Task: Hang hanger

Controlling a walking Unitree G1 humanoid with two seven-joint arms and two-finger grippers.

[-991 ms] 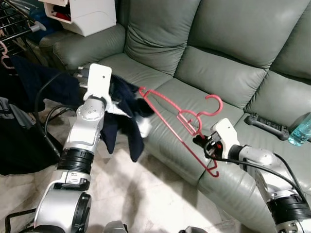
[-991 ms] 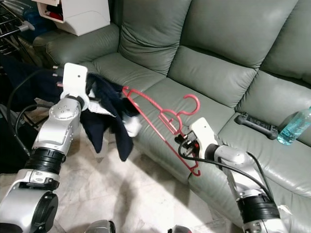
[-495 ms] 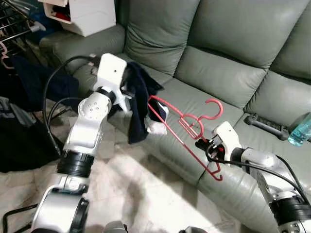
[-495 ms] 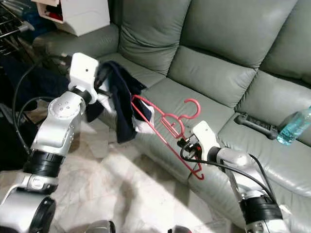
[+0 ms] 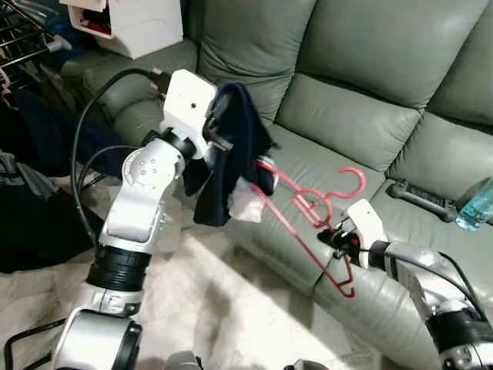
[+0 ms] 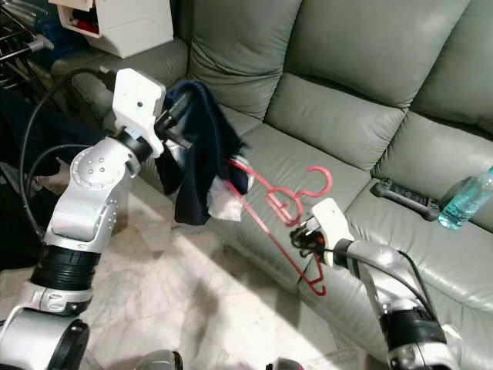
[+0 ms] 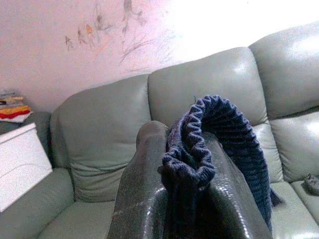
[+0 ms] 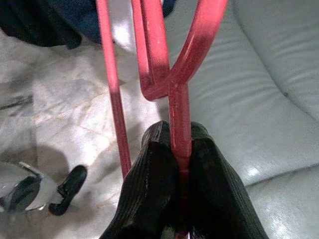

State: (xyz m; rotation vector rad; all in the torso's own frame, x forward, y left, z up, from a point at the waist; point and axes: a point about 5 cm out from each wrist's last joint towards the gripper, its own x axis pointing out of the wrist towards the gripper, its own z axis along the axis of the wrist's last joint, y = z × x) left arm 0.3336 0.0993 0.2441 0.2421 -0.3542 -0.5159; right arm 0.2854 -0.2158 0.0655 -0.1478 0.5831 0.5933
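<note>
Two grippers hold our load: nearest, our right gripper [image 5: 337,238] pinches the red hanger [image 5: 308,212] above the grey sofa [image 5: 347,123]; farther, our left gripper [image 6: 173,123] clamps the navy garment [image 6: 204,154] draped over the hanger's far end.

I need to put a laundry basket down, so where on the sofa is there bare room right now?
The far-left seat cushion beside the armrest is bare, and so is the middle cushion. It is crowded along the front edge, where the red hanger and navy garment hang between the tools, and on the right seat, with the remote and bottle.
</note>
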